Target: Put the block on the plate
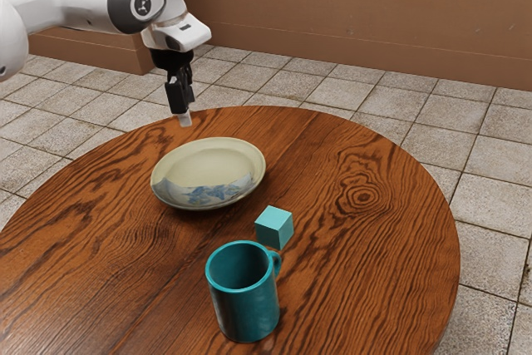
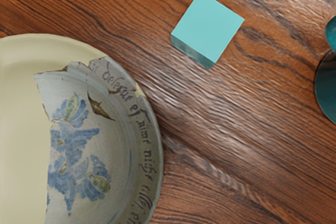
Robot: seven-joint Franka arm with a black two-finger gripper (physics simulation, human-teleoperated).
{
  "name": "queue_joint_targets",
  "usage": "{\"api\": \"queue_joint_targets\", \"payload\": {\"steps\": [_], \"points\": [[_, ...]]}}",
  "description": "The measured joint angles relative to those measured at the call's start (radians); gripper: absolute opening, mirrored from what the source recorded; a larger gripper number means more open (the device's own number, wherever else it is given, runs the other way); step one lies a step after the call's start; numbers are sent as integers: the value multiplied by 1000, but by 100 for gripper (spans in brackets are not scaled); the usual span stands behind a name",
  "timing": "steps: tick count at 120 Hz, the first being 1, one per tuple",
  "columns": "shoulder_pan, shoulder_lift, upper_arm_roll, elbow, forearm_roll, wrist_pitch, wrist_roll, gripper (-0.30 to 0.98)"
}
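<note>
Block (image 1: 273, 227) on the wooden table (image 1: 366, 280), farther out from the gripper (image 1: 184, 119) than the plate (image 1: 204, 160) and apart from it. The gripper points downward near the plate's side closest to the arm, at a distance from the block; how far it is open, and whether it grips anything, cannot be told.

Containers, in order outward from the gripper: the plate, nearest, lies face up, its inner surface exposed, part plain cream and part grey-white with blue figures and dark lettering along the rim. The mug (image 1: 247, 305), farthest, stands upright beyond the block, teal and glossy, its mouth upward and its handle on the side nearer the block; the bottom of its interior is hidden.

The block is a plain turquoise cube resting flat on one face. Its top is evenly light; the visible sides are darker, and its edges are straight and crisp.
</note>
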Motion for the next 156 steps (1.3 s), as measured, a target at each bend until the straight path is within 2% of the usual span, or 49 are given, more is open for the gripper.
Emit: {"api": "queue_joint_targets", "payload": {"steps": [41, 57, 86, 110, 125, 156], "points": [[-5, 18, 0, 0, 0, 4, 5, 68], [-48, 113, -2, 5, 4, 34, 32, 69], [-115, 314, -3, 131, 7, 97, 126, 69], [-166, 303, -8, 14, 10, 186, 186, 69], [-192, 316, -8, -5, 12, 224, 214, 69], [-210, 364, -8, -67, 54, 352, 248, 69]]}}
